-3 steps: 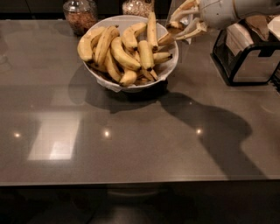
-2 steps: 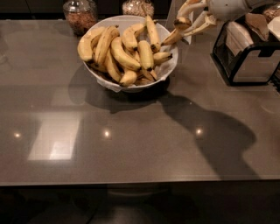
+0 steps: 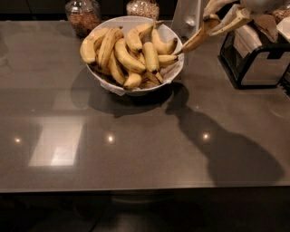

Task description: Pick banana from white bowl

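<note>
Pincer [image 3: 214,19]: at the 1 o'clock corner of the view, above the worktop [image 3: 136,149], at 2 o'clock from the bowl [image 3: 113,87]. Its pale fingers [image 3: 233,19] are closed narrow on the upper end of the banana [image 3: 197,38].

Banana: in the air, outside the pile, held only at its top end. It is tilted, with the upper end toward 2 o'clock and the lower tip toward 8 o'clock. The lower tip sits right at the bowl's 3 o'clock rim; I cannot tell whether it touches. The skin is yellow with brown blotches.

Bowl: stands on the worktop at about 12 o'clock of the view. It is white, wide and upright.

Pile [image 3: 127,54]: many yellow bananas fill the bowl, lying across one another, most with their ends pointing toward 12 o'clock. Some at the bowl's 6 o'clock side have dark tips.

Jar [image 3: 83,16]: glass with brown contents, at 11 o'clock of the bowl, just beside its rim.

Second jar [image 3: 142,8]: glass with pale contents, behind the bowl at 12 o'clock.

Rack [image 3: 253,61]: black frame holding pale items, at 3 o'clock of the bowl and well apart from it, below the pincer.

Shadow [image 3: 226,154]: a dark arm-shaped patch on the worktop, running from the bowl's base toward 4 o'clock.
</note>
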`<action>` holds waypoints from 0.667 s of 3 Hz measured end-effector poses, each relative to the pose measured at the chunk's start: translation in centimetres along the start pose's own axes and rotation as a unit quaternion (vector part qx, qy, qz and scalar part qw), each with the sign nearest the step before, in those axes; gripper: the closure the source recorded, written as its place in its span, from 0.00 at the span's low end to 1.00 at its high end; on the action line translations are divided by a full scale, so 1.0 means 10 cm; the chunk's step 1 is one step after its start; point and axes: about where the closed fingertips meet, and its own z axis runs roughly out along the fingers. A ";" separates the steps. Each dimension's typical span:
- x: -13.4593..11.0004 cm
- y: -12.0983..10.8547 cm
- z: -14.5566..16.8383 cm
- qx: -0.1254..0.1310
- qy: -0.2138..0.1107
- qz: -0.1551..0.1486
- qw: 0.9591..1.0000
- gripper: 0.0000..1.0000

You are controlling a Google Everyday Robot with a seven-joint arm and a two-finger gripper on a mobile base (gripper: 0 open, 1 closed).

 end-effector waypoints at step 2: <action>-0.03 0.14 -0.51 -0.019 0.022 0.021 0.999 1.00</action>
